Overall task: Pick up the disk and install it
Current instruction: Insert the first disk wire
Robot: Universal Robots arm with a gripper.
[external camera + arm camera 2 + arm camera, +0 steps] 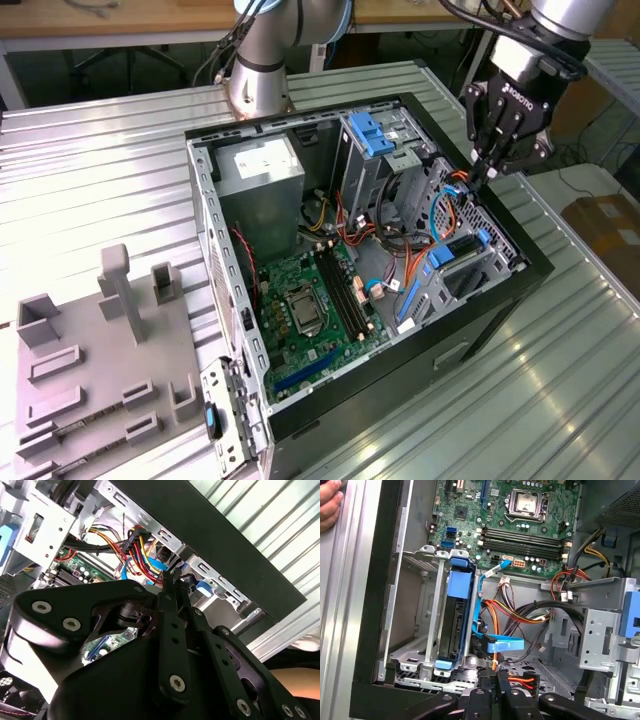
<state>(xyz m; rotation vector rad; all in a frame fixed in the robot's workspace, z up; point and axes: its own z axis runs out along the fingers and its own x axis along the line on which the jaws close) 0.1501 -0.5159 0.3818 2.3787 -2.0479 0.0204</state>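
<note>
The disk (pixel 451 625) stands on edge in the drive cage (pixel 415 630) at the case's front end, with blue side rails (pixel 459 582) around its dark side. In the exterior view the disk (pixel 460 252) lies low in the bay at the case's right end. My gripper (pixel 487 168) hovers just above that end of the open computer case (pixel 300 420), beside the disk, not touching it. Its fingers (pixel 172 595) are closed on something thin, with nothing of the disk between them. The fingertips (pixel 496 677) sit right by the red and orange cables (pixel 520 680).
A green motherboard (pixel 315 300) covers the case floor, and a grey power-supply box (pixel 260 175) sits at the far end. A blue bracket (pixel 372 133) tops the upper cage. A grey fixture tray (pixel 90 370) lies at the exterior view's left. A hand (pixel 330 505) rests outside the case wall.
</note>
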